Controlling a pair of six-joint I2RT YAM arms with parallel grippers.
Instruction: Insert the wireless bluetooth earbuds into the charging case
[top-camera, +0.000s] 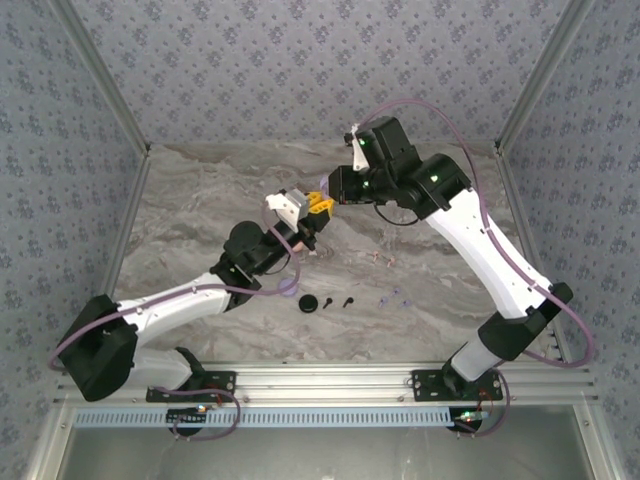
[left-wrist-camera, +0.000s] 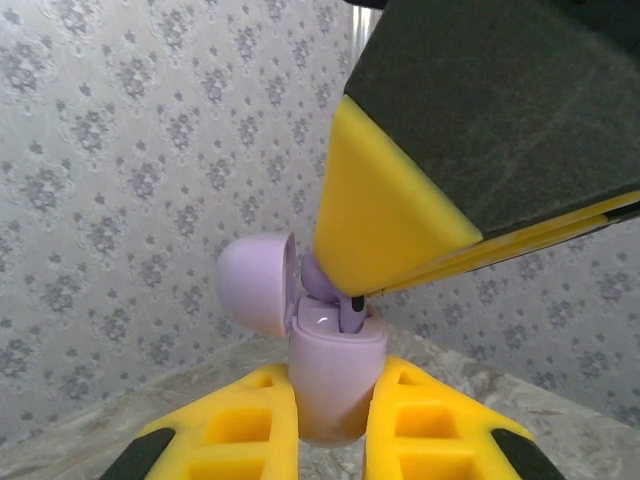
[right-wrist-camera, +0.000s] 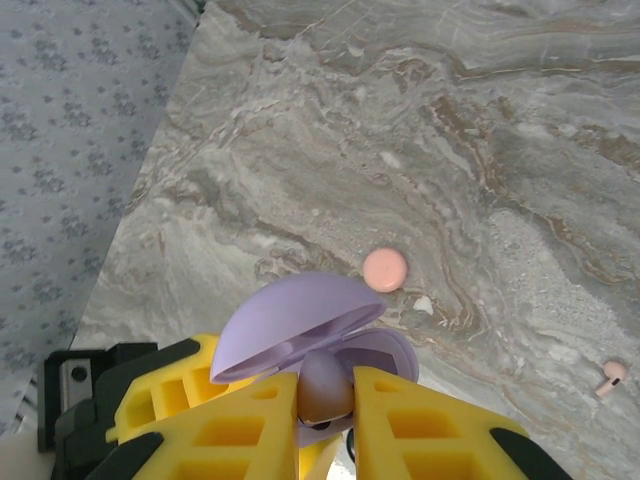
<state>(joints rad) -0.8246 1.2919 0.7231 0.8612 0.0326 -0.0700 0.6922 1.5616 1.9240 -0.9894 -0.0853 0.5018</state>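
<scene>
My left gripper (left-wrist-camera: 335, 405) is shut on the body of a purple charging case (left-wrist-camera: 335, 385), held upright above the table with its lid (left-wrist-camera: 258, 282) swung open to the left. From above, my right gripper (right-wrist-camera: 327, 388) is shut on a purple earbud (right-wrist-camera: 325, 375) whose stem (left-wrist-camera: 352, 318) stands in the case's opening. The two grippers meet in mid-air over the middle of the table, right gripper (top-camera: 338, 186) just above left gripper (top-camera: 306, 228). The case's inside is mostly hidden by the right fingers (left-wrist-camera: 390, 220).
A round black case (top-camera: 309, 303) and two black earbuds (top-camera: 338, 302) lie near the front of the marble table. Purple earbuds (top-camera: 393, 298) and pale pink earbuds (top-camera: 378, 258) lie to their right. A pink round case (right-wrist-camera: 384, 269) and a pink earbud (right-wrist-camera: 610, 377) lie below the grippers.
</scene>
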